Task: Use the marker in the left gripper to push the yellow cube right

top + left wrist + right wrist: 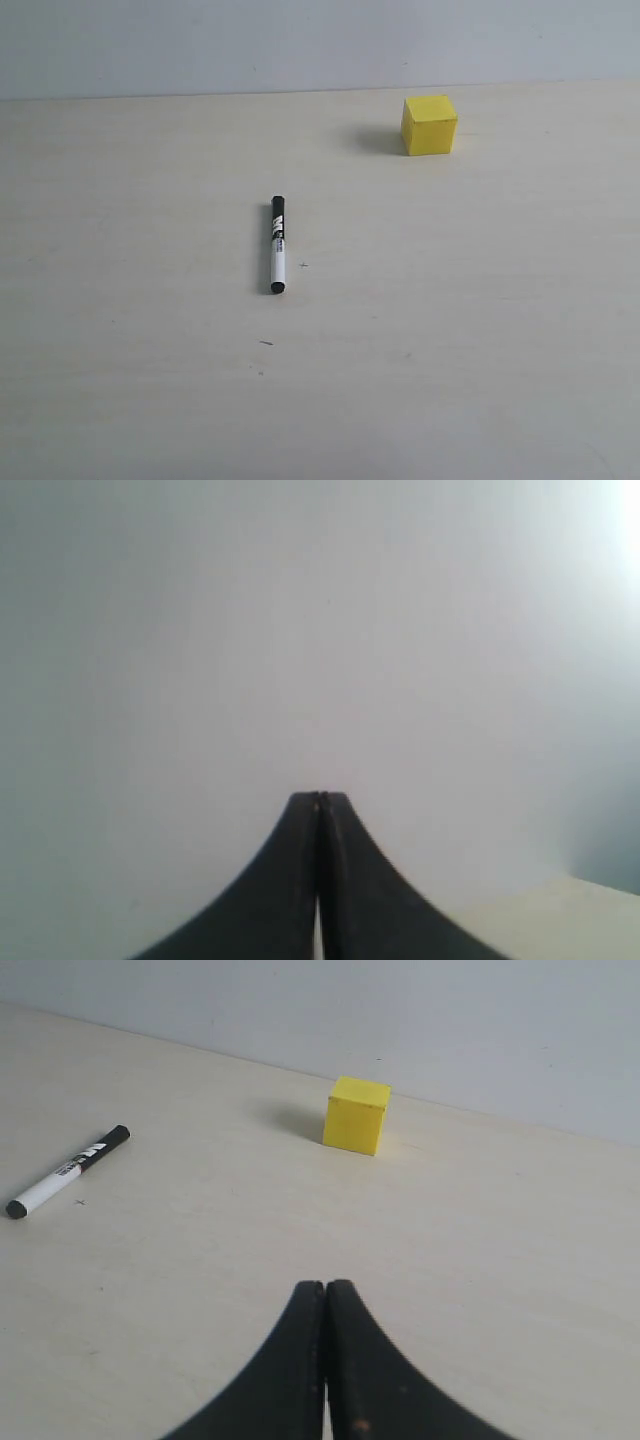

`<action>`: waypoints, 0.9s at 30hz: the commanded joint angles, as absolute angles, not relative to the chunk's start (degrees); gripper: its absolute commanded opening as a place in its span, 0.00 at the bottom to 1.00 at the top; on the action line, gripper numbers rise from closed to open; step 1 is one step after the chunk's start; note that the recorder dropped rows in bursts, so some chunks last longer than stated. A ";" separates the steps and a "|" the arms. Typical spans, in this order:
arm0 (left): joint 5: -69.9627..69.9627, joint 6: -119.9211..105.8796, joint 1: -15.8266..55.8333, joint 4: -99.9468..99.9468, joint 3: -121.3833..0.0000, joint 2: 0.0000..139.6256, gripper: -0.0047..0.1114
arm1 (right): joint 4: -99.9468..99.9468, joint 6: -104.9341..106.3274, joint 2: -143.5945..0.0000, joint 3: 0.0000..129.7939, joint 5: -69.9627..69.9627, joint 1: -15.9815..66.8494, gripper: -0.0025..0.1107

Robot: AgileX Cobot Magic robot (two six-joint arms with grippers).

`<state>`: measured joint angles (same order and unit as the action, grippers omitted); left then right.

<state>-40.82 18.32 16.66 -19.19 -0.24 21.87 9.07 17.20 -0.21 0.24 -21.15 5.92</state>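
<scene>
Both jaws together | marker lies loose | yellow cube seemingly near far edge of table, room rightward

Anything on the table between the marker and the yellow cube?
No, only bare table between the marker and the yellow cube, as the exterior view shows.
</scene>
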 commanded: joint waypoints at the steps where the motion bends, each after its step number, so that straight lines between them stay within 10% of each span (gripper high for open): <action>1: -32.80 17.71 16.50 -19.08 0.00 13.39 0.04 | 9.05 17.30 0.00 0.00 -20.50 5.98 0.02; 27: 9.65 23.19 16.46 -12.79 0.00 0.00 0.04 | 9.05 17.30 0.00 0.00 -20.50 5.98 0.02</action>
